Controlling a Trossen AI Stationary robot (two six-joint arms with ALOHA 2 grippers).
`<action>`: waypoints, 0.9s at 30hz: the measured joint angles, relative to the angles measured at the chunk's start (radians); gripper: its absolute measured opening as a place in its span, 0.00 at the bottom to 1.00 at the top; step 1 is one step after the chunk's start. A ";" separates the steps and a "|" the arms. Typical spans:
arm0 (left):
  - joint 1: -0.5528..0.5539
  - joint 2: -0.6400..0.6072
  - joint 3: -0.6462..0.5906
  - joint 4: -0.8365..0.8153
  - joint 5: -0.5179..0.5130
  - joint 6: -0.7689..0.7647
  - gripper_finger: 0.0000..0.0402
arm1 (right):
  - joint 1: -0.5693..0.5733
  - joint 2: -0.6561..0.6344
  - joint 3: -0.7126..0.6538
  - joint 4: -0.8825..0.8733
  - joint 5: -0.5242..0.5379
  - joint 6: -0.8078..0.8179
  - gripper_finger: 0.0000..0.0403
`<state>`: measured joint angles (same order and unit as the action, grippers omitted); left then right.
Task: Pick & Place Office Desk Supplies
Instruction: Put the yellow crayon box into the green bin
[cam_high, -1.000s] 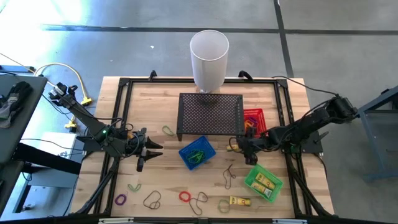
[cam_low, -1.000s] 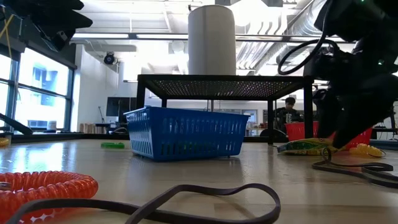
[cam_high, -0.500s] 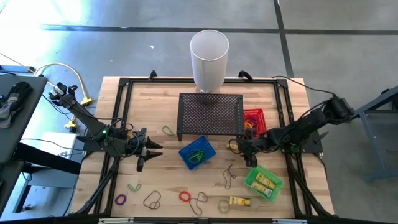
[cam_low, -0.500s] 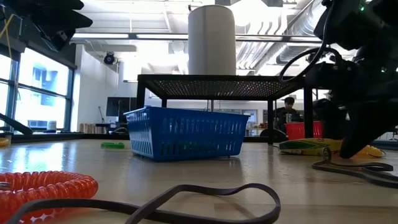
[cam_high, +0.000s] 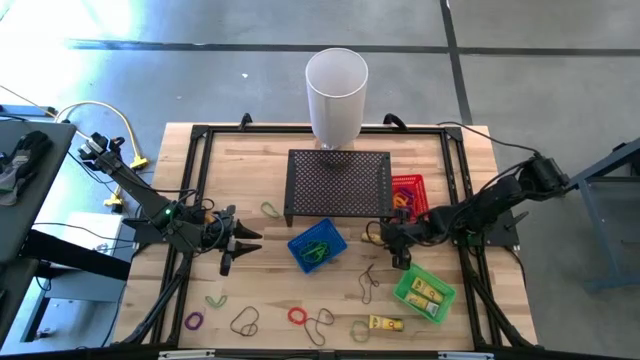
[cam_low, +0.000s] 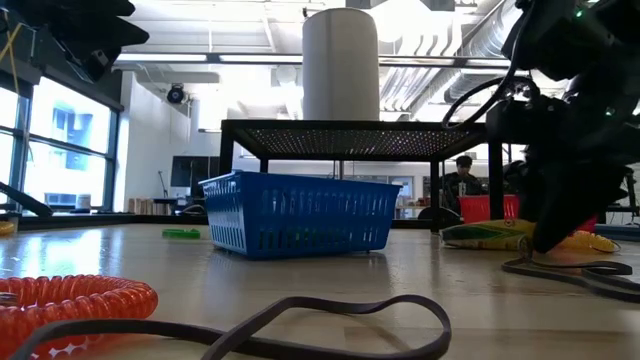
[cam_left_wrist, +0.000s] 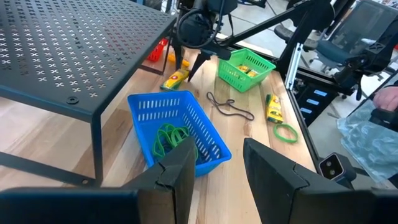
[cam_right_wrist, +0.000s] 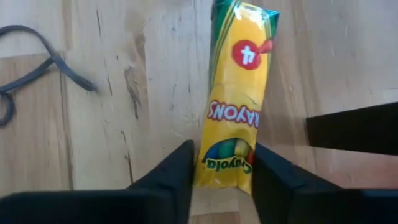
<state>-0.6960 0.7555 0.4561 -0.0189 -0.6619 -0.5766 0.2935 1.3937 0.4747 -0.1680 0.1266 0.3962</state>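
My right hand (cam_right_wrist: 221, 177) has its fingers pressed on a yellow crayon pack (cam_right_wrist: 239, 93) lying on the desk (cam_high: 260, 300), so I judge lifting comes next; my left hand (cam_high: 235, 243) waits half-open.

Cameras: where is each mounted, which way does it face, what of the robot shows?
High: overhead, straight down on the table; both arms.
Low: table height, level across; blue basket, right arm's dark bulk.
Left wrist: forward past its fingers at the blue basket and mesh stand; right arm beyond.
Right wrist: down at a crayon pack between its jaws.
Shared: crayon pack, right wrist and low.
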 joint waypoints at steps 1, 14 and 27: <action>0.000 0.000 0.000 0.000 -0.004 0.000 0.33 | -0.001 -0.006 -0.001 -0.001 -0.008 0.000 0.27; 0.000 0.001 0.000 -0.021 -0.053 0.001 0.33 | 0.053 -0.123 0.099 -0.072 -0.133 0.013 0.10; 0.000 0.095 0.000 -0.039 -0.080 0.085 0.33 | 0.335 -0.143 0.375 -0.549 -0.259 0.428 0.08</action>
<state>-0.6956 0.8508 0.4561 -0.0576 -0.7420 -0.4917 0.6284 1.2507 0.8500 -0.7165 -0.1321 0.8238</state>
